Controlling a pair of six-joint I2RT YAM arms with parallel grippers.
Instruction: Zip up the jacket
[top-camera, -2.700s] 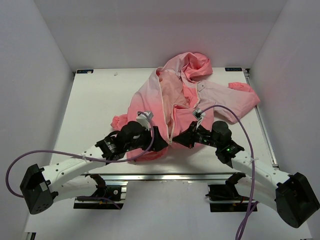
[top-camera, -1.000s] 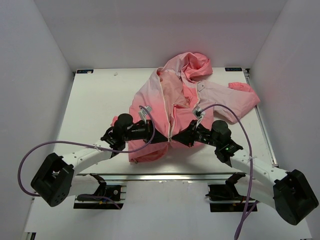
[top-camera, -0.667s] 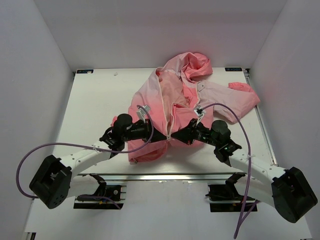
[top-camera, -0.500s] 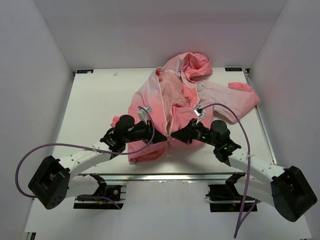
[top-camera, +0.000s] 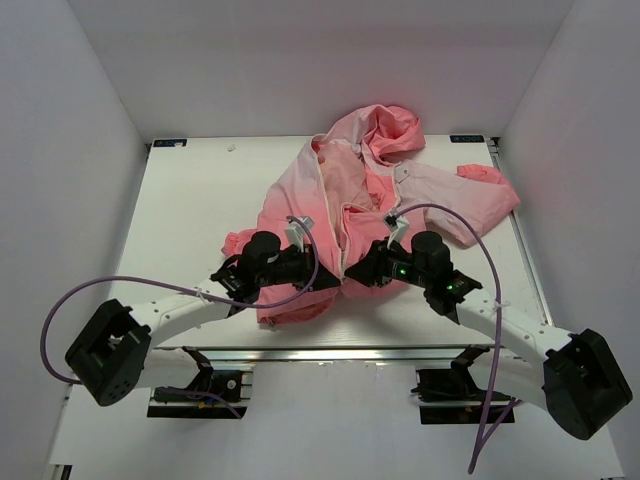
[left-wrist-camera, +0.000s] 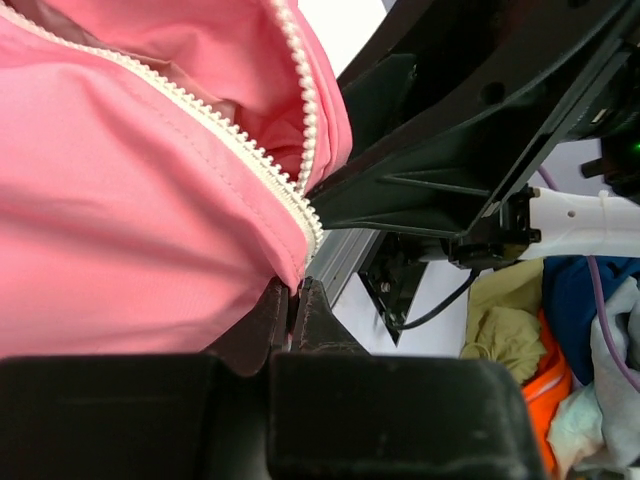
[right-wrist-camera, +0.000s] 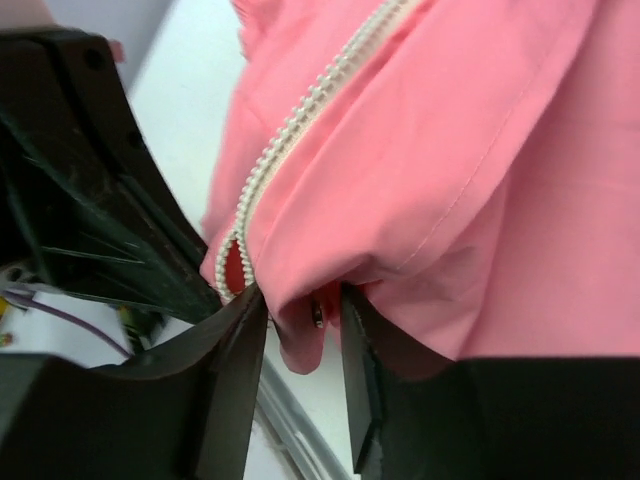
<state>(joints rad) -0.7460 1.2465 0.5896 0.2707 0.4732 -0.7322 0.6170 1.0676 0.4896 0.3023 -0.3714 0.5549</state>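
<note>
Top external view: one jacket (top-camera: 380, 190) lies on the table (top-camera: 190, 200), and two arms reach into it from the near edge. Its long axis runs from the hood near the far edge, right of centre, down to the hem close to the near edge at the middle. One sleeve spreads toward the right edge; the other is mostly hidden, with only a cuff showing behind the left arm. The left gripper (top-camera: 333, 283) and right gripper (top-camera: 354, 279) meet tip to tip at the hem, their fingers too small and dark here to read. Left wrist view: the left gripper (left-wrist-camera: 295, 318) is clenched on the bottom corner of one front panel, right where two white zipper (left-wrist-camera: 250, 160) rows meet; its camera housing cuts off the lower frame. Right wrist view: the right gripper (right-wrist-camera: 300, 305) has its two fingers parted, the other panel's hem corner hanging loose between them, beside its own zipper row (right-wrist-camera: 300, 110). A small metal piece sits there, unclear.
</note>
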